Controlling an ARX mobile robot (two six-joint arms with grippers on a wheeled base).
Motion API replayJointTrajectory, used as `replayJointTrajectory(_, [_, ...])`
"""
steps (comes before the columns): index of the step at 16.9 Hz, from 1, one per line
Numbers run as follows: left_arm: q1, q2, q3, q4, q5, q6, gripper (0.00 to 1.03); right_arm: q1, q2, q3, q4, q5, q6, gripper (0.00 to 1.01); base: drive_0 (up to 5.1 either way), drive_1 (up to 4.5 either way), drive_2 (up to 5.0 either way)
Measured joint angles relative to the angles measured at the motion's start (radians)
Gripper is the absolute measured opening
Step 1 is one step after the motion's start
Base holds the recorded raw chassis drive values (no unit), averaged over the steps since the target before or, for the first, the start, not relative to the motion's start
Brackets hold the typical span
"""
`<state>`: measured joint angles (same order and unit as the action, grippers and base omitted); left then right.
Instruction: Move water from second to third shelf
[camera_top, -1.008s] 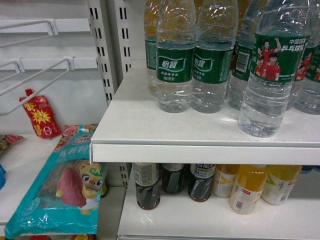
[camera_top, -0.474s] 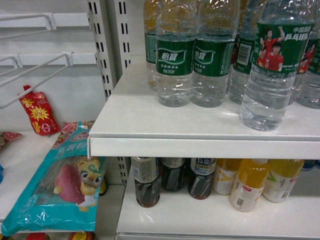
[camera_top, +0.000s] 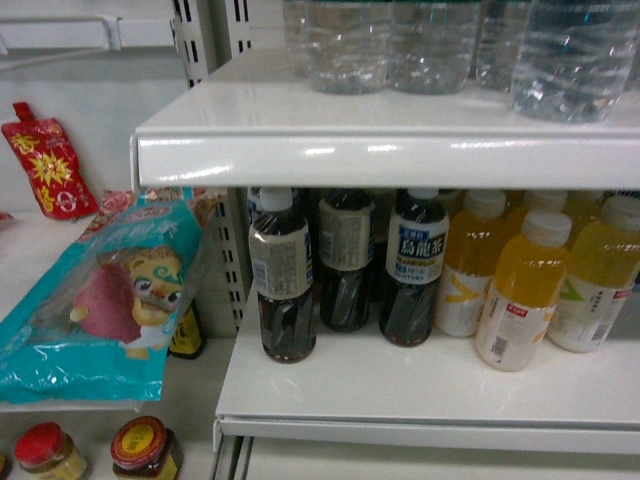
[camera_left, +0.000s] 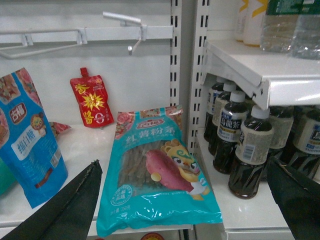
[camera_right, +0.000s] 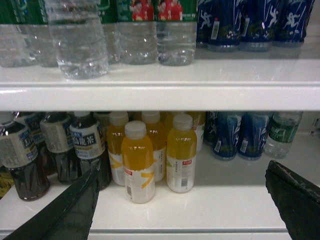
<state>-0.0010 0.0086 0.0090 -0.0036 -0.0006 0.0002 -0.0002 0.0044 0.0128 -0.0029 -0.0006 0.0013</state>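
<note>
Head view — water bottles (camera_top: 575, 60) are standing upright along the upper shelf (camera_top: 380, 155) front edge; open board is lying before the dark drinks (camera_top: 283, 285) below.

Left wrist view — the left gripper (camera_left: 187, 200) is gaping wide, holding nothing.

Right wrist view — the right gripper (camera_right: 185, 200) is gaping likewise, empty; a water bottle (camera_right: 77, 37) is standing nearest the edge, long axis vertical.

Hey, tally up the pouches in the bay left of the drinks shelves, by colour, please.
Red spouted pouch: 1
Blue pouch: 1
Teal noodle bag: 1
Total: 3 in clear view. A pinkish packet behind the blue pouch is too hidden to count.
</note>
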Motion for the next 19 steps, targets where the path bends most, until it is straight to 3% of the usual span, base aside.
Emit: replayJointTrajectory(19, [0.0,0.0,0.0,-0.002,0.0,0.0,0.98,0.0,0.0,0.0,-0.002,0.0,-0.002,0.98,0.0,0.0,0.0])
